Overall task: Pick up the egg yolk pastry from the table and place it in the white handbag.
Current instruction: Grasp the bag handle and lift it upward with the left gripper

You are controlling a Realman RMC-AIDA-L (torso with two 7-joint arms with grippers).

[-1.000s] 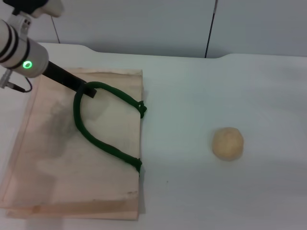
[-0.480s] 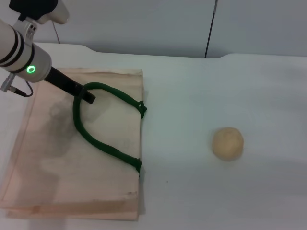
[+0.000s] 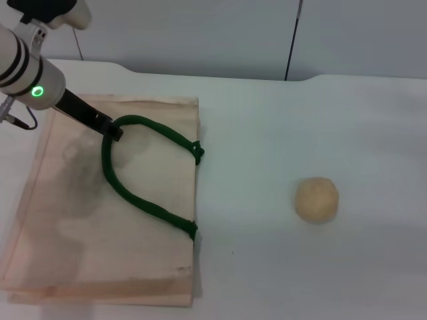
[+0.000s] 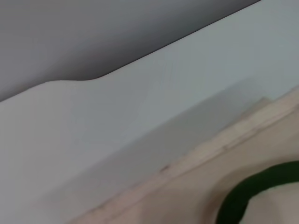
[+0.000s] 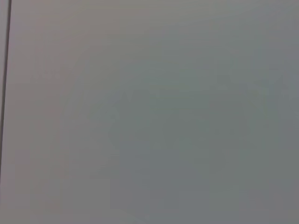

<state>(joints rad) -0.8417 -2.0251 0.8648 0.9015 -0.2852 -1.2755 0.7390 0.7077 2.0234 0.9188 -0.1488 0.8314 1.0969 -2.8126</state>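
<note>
The egg yolk pastry [image 3: 317, 199], a small pale beige ball, sits on the white table [image 3: 267, 133] to the right of the bag. The white handbag [image 3: 80, 220] lies flat at the left, its dark green rope handle [image 3: 133, 193] looped over its side. My left gripper [image 3: 112, 131] reaches in from the upper left, and its dark fingers are part open at the far end of the handle loop. The left wrist view shows the bag's edge [image 4: 196, 154] and a piece of the green handle [image 4: 252, 191]. The right gripper is out of view.
The table's back edge meets a grey wall [image 3: 200, 33] with a dark vertical strip [image 3: 292, 40]. Bare table lies between the bag and the pastry. The right wrist view shows only a plain grey surface.
My left gripper has drawn back a little toward the upper left, but the green handle has not moved. The pastry has not moved.
</note>
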